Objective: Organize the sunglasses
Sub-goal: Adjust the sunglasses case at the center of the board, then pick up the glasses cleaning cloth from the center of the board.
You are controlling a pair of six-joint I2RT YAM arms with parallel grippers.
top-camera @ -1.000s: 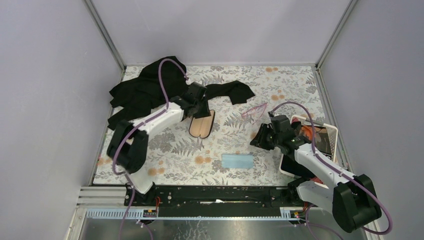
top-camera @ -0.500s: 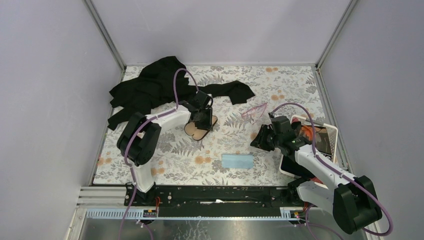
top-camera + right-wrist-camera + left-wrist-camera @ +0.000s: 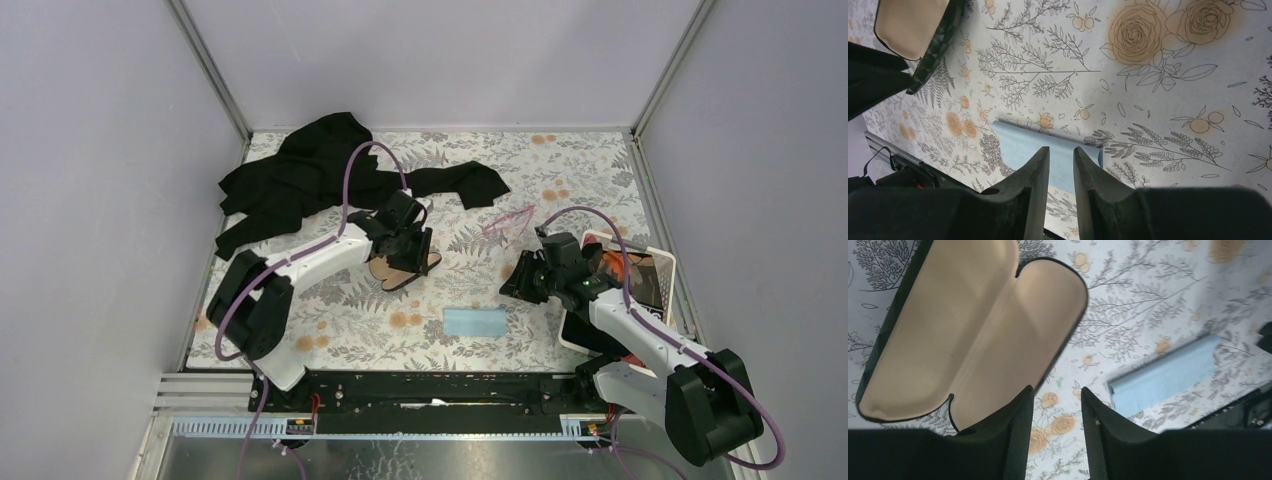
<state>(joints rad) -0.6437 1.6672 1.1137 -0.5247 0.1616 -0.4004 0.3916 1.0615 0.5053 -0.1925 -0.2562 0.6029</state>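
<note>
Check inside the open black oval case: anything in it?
Only bare tan lining shows inside the black oval hard case. Its near end is partly hidden behind the left gripper. The pink-lensed sunglasses lie outside.

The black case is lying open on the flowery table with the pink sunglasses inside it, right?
Not quite. The black oval case with tan lining lies open on the flowery table, but it is empty, as the left wrist view shows. The thin pink-lensed sunglasses lie on the table apart from it.
</note>
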